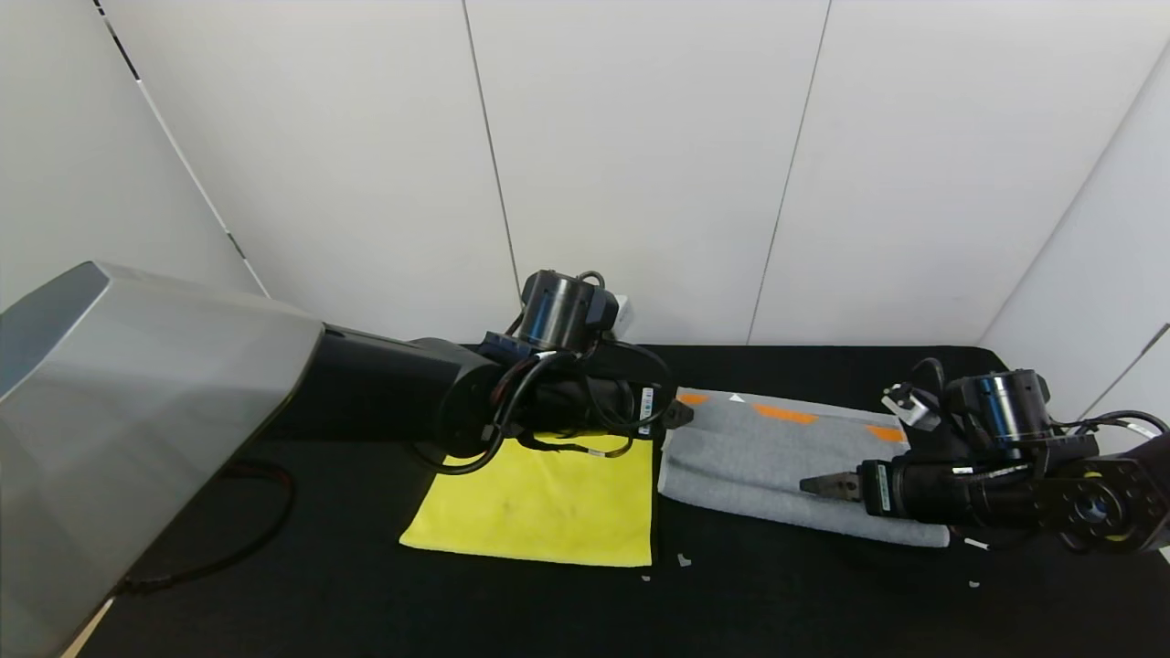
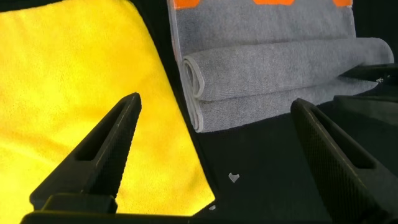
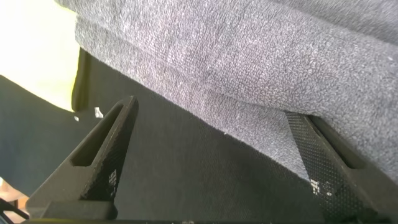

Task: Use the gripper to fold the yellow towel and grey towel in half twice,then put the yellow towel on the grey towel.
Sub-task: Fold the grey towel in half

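Seen from the head: left gripper (image 1: 681,413) spread wide over the gap between yellow towel (image 1: 548,503) and grey towel (image 1: 759,457), right gripper (image 1: 827,486) low at grey's near edge. From the left wrist: yellow flat, just beside grey's doubled fold (image 2: 273,74), orange shapes at its far end. From the right wrist: fingers (image 3: 99,155) parted under thick grey terry (image 3: 249,68), probably limp and light, best pinched at a corner.

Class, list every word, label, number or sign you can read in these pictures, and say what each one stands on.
None can be read.
White label on the left arm's wrist: print too small.
White label on the right arm's wrist: print too small.
The grey towel shows orange shapes, no lettering.
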Robot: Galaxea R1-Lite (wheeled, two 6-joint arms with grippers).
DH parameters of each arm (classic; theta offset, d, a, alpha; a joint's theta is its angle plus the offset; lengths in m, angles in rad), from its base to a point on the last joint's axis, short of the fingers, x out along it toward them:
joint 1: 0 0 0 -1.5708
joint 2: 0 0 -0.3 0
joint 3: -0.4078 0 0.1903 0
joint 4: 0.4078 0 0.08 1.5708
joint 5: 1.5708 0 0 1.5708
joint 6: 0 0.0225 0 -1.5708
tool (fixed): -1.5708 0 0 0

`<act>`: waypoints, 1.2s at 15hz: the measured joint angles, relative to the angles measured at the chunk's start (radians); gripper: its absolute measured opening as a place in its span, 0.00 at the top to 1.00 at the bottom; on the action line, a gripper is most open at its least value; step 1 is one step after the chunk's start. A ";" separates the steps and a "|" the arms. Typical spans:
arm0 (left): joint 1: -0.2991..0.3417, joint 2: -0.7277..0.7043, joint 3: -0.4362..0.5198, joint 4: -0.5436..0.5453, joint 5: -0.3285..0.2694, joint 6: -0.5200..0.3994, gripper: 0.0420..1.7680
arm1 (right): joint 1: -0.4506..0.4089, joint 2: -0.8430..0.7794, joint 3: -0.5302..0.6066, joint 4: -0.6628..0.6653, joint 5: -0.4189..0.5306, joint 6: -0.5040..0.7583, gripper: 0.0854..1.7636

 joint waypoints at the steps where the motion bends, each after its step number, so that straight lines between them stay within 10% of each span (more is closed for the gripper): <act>1: 0.000 0.000 0.000 0.000 0.000 0.000 0.03 | -0.002 0.001 -0.013 -0.001 0.000 -0.001 0.04; 11: 0.000 0.005 0.007 -0.001 0.001 0.000 0.03 | -0.045 0.161 -0.310 0.051 0.000 -0.002 0.03; 18: 0.000 0.007 0.007 -0.002 0.001 0.000 0.03 | -0.053 0.143 -0.300 0.053 0.000 -0.002 0.03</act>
